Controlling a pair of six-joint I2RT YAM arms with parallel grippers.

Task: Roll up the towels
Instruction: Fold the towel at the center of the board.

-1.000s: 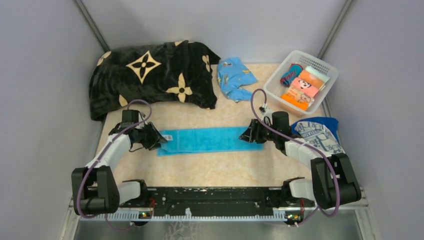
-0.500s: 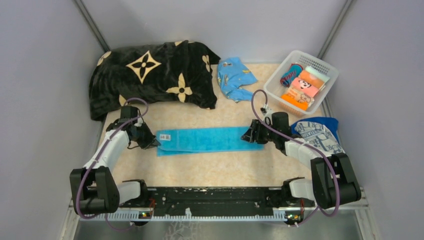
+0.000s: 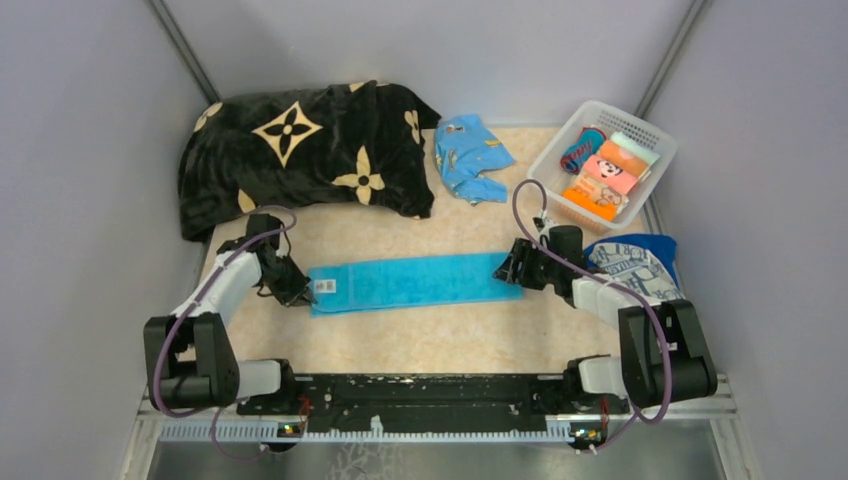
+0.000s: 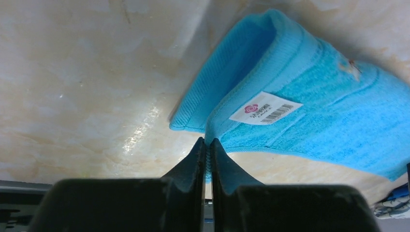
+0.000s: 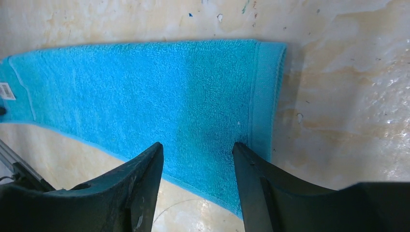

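When looking down from above, find the turquoise towel lying long and flat in the middle of the counter, running from left to right. At its left end, see the left hand pinched tight on the near corner of that towel, just beside the small white tag. Notice the corner lifted a little there, with a fold showing under it. At the right end, see the right hand partly open over the towel, holding nothing. Cannot tell whether its fingertips touch the cloth.

Farther right, by the counter's edge, spot the white towel with dark-blue print lying on the royal-blue towel. At the back left, find a bunched black blanket with cream flowers. Next to it, a crumpled light-blue printed cloth. At the back right, a white basket with colourful things inside.
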